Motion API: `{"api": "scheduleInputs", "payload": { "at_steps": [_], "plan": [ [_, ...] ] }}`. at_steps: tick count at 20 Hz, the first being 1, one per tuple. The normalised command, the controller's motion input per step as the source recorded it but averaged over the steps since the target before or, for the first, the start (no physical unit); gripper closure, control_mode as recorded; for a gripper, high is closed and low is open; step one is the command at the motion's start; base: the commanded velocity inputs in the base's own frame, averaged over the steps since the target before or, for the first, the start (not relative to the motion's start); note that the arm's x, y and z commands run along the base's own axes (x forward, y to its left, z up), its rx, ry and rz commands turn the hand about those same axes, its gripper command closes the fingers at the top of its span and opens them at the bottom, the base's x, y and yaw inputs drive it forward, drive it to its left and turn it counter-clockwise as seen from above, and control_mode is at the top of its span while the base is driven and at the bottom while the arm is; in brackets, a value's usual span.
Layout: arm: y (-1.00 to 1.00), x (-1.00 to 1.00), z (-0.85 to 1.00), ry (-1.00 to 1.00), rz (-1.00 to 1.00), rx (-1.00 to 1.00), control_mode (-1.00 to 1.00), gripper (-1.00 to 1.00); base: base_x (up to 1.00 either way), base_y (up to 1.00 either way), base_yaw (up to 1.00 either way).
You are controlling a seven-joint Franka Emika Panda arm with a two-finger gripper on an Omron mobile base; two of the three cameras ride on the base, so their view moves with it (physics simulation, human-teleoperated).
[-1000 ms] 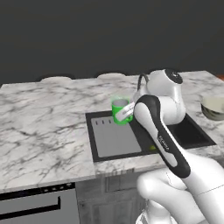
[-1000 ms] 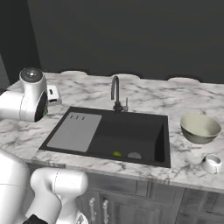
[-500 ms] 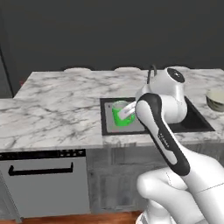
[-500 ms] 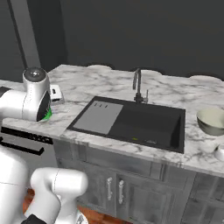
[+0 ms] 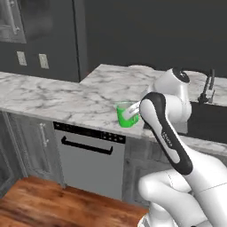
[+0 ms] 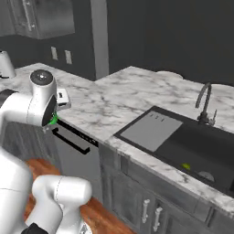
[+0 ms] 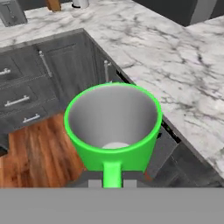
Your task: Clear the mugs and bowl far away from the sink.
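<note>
The bright green mug [image 5: 127, 115] hangs upright in the air at the counter's front edge, left of the sink [image 5: 207, 120]. My gripper [image 5: 133, 113] is shut on its handle. In the hand view the green mug [image 7: 113, 127] opens toward the camera with its pale inside showing, its handle [image 7: 112, 173] runs down between my fingers, and the floor and cabinet fronts lie below it. A sliver of the green mug [image 6: 53, 120] peeks out behind my arm in the right base view. The black sink [image 6: 201, 148] with its grey drainboard [image 6: 148, 130] lies well to the right. The bowl is out of view.
A thin dark faucet [image 6: 204, 104] stands behind the basin. A dishwasher front [image 5: 91, 155] sits under the counter below the mug, with wooden floor [image 5: 53, 204] in front. The marble counter [image 5: 66, 95] turns a corner to the left. A white kettle-like thing [image 6: 5, 64] stands far left.
The whole picture has shifted as the base drove left, so the sink now lies to the right. The jaws have stayed shut on the green mug, which has travelled with the hand.
</note>
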Motion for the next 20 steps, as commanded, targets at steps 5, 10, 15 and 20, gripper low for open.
{"api": "scheduleInputs", "payload": {
  "at_steps": [5, 10, 15, 20],
  "plan": [
    [0.00, 0.00, 0.00, 0.00, 0.00, 0.00, 1.00, 1.00, -0.29, 0.06, 0.71],
    [0.00, 0.00, 0.00, 0.00, 0.00, 0.00, 1.00, 1.00, -0.08, 0.50, 0.66],
    [0.00, 0.00, 0.00, 0.00, 0.00, 0.00, 1.00, 1.00, 0.00, 0.83, 0.57],
    [0.00, 0.00, 0.00, 0.00, 0.00, 0.00, 1.00, 1.00, 0.12, 0.32, 0.40]
  ]
}}
